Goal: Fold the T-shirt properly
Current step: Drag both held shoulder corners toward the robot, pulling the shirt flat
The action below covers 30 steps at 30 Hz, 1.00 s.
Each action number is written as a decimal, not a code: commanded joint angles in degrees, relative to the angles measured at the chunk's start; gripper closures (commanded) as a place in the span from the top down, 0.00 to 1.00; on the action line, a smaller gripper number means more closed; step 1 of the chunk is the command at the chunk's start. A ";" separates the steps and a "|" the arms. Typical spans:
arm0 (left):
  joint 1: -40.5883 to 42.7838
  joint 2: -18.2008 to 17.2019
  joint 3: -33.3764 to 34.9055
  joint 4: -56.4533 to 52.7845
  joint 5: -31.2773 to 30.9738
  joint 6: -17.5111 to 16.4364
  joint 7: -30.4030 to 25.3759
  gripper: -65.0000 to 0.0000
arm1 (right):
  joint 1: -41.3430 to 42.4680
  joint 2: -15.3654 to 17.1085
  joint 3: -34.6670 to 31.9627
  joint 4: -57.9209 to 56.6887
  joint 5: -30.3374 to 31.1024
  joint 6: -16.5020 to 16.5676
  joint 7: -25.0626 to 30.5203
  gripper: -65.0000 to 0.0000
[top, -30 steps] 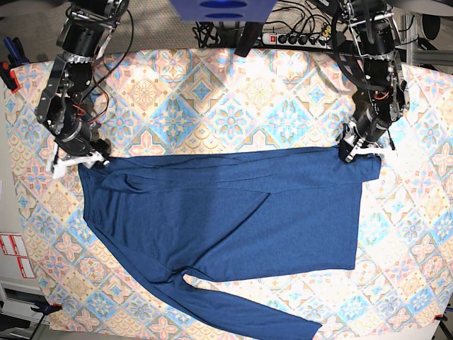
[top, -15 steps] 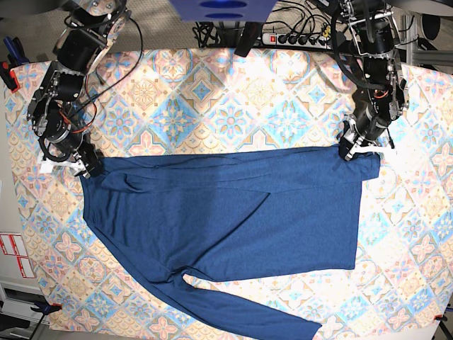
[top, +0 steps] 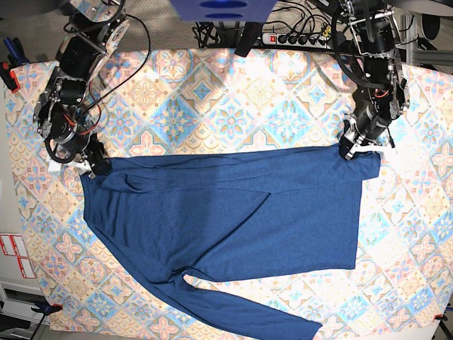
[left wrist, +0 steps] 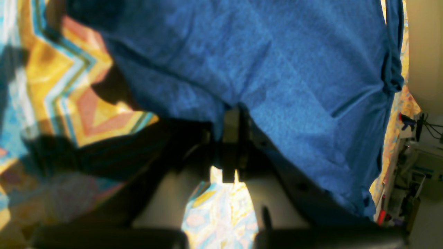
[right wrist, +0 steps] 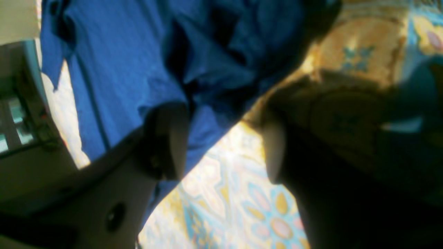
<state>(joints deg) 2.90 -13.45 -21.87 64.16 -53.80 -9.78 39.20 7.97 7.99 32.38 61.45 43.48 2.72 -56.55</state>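
Observation:
The dark blue T-shirt (top: 226, 227) lies spread flat across the patterned tablecloth, one long sleeve (top: 248, 315) trailing toward the front edge. At its upper right corner in the base view, my left gripper (top: 356, 150) is shut on the fabric. The left wrist view shows the closed gripper (left wrist: 231, 131) pinching the T-shirt (left wrist: 277, 69) at its edge. My right gripper (top: 90, 164) hovers at the upper left corner. In the right wrist view this gripper (right wrist: 221, 145) stands open, with the T-shirt (right wrist: 121, 69) lying under and beside one finger (right wrist: 171, 138), held by neither.
The tablecloth (top: 233, 106) covers the whole table. Black devices with cables sit off the front left corner, and a blue block at the back edge. Red-and-white labels (top: 15, 255) lie off the left edge.
My right gripper has opened, letting go of the upper left corner, and its arm has turned and come down slightly. The left gripper keeps its hold on the other corner.

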 commanded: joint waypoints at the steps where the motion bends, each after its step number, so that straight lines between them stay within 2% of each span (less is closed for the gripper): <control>1: -0.57 -0.74 -0.07 0.76 -0.31 -0.37 -0.21 0.00 | 1.04 0.58 0.01 0.04 -0.19 -0.22 0.51 0.51; 6: -0.57 -0.74 -0.07 0.76 -0.31 -0.37 -0.21 0.00 | 3.15 0.58 0.01 -0.84 -0.45 -0.22 0.60 0.51; 12: -0.57 -0.74 -0.07 0.76 -0.48 -0.37 -0.21 0.00 | 5.18 0.49 0.10 -1.19 -8.01 -0.22 0.60 0.51; 15: -0.57 -0.74 -0.07 0.76 -0.48 -0.37 -0.21 0.00 | 6.58 0.49 0.19 -1.27 -8.98 -0.22 0.60 0.49; 18: -0.57 -0.74 -0.07 0.76 -0.48 -0.37 -0.21 0.00 | 7.20 0.49 0.37 -2.51 -8.98 -0.22 0.60 0.41; 23: -0.57 -0.74 -0.07 0.76 -0.48 -0.37 -0.21 0.00 | 7.99 0.49 0.45 -5.06 -8.98 -0.13 0.69 0.20; 27: -0.57 -0.74 -0.07 0.85 -0.48 -0.46 -0.21 0.00 | 7.73 0.58 0.54 -5.06 -8.98 -0.04 2.88 0.05; 30: -0.57 -0.74 -0.07 0.94 -0.48 -0.46 -0.21 0.00 | 6.41 0.85 0.54 -4.53 -8.80 0.05 2.80 0.00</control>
<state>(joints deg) 2.87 -13.47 -21.87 64.16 -54.02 -9.89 39.20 13.85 7.86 32.71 55.81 34.00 2.35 -54.06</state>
